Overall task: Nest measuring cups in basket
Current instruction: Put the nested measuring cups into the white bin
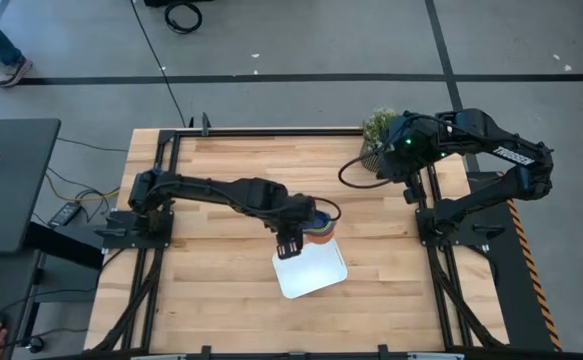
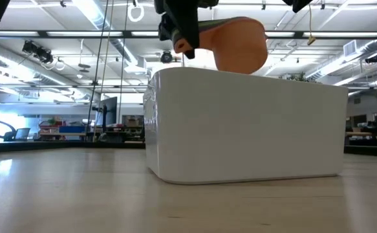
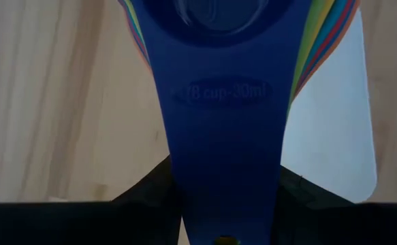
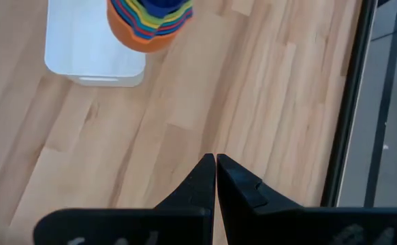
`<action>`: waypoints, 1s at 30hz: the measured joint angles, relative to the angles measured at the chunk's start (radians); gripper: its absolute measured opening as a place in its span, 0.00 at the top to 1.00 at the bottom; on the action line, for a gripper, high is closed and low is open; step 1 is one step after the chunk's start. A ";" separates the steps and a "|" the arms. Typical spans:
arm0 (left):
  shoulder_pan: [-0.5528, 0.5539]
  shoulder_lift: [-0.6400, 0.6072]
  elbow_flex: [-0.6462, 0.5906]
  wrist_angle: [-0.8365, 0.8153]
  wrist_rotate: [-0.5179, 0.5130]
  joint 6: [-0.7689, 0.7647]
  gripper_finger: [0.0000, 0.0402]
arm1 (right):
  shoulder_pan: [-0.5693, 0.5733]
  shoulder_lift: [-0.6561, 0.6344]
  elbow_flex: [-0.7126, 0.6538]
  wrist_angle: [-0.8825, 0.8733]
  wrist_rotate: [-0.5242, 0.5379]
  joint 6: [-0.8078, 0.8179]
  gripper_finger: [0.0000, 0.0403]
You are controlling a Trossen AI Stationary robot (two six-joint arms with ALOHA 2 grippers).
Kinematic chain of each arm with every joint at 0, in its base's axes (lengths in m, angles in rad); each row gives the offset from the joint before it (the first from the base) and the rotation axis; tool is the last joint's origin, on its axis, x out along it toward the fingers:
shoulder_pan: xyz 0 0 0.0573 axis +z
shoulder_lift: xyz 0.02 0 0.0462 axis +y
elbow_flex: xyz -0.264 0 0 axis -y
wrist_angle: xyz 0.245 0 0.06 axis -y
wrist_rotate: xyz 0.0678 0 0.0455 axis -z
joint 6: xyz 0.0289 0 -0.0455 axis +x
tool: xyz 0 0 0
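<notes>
While the left gripper (image 1: 291,243) grips the nested measuring cups (image 1: 319,230) by their handles — above the basket's (image 1: 311,272) far edge.
Right gripper (image 4: 215,170) — fingers together, holding nothing — waits far right.

Four views, one table.
High looks straight down; low sits at tabletop, close against basket (image 2: 246,126); left wrist nearly touches cups (image 3: 225,102); right wrist, farther off, shares basket (image 4: 82,41) and cups (image 4: 147,24).
</notes>
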 joint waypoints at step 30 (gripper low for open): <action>-0.143 0.077 0.002 -0.003 -0.035 -0.240 0.65 | 0.004 -0.001 -0.181 0.035 -0.210 -0.102 0.94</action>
